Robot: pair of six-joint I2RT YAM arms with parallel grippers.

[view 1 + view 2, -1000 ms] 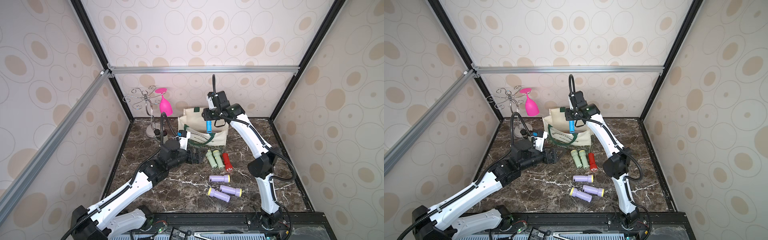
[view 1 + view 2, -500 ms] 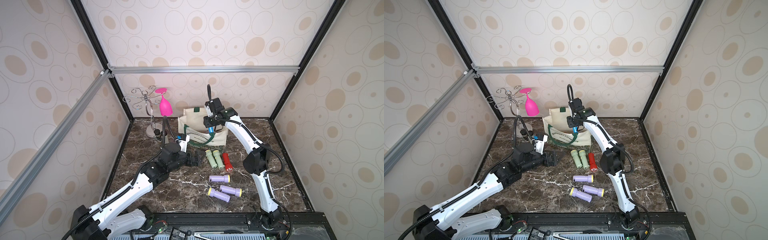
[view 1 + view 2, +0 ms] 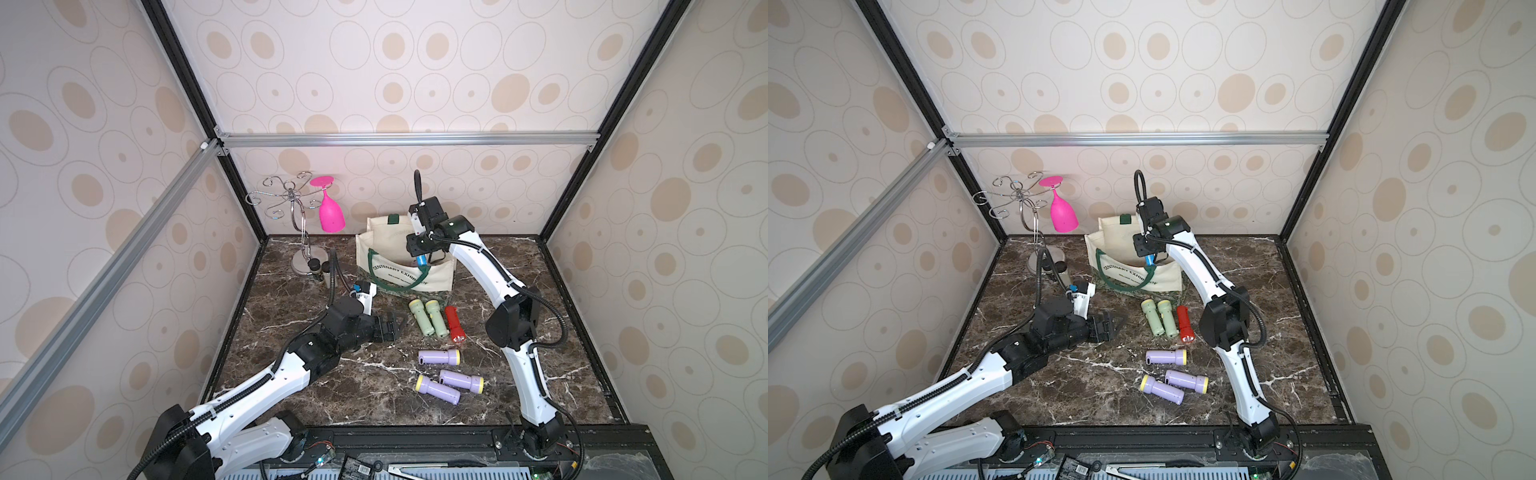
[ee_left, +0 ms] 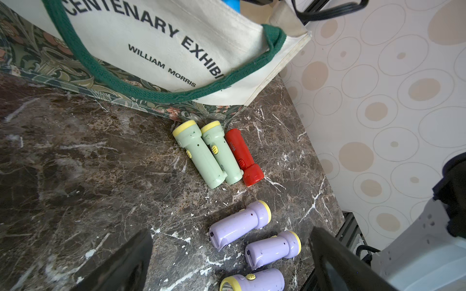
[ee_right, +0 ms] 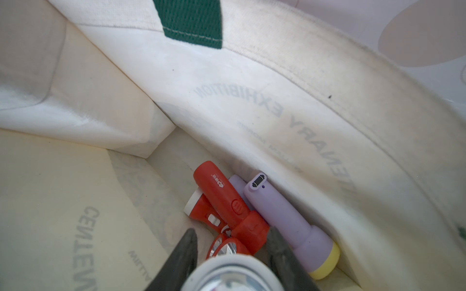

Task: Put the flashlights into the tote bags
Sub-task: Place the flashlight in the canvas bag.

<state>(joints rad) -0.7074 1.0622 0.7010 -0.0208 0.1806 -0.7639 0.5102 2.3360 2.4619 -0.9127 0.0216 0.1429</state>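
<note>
Inside the tote bag point(image 3: 438, 279) mouth (print reads "CENTENARY EXHIBITION", "WILLIAM MORRIS"), the right gripper point(image 3: 420, 252) clamps a blue flashlight point(image 3: 422, 260); beside the bag, the left gripper point(image 3: 392, 327) gapes wide, empty.

tote bag point(image 3: 440, 279) mouth open, flashlights point(image 3: 422, 320) just beside

Held blue flashlight point(image 3: 422, 261) upright in right gripper point(image 3: 423, 254), inside mouth of cream tote bag point(image 3: 438, 279). Red flashlights point(image 5: 222, 199) and lilac flashlight point(image 5: 282, 214) lie below the gripper in the bag. Six loose flashlights point(image 3: 439, 357) lie ahead of left gripper point(image 3: 398, 326).
</note>
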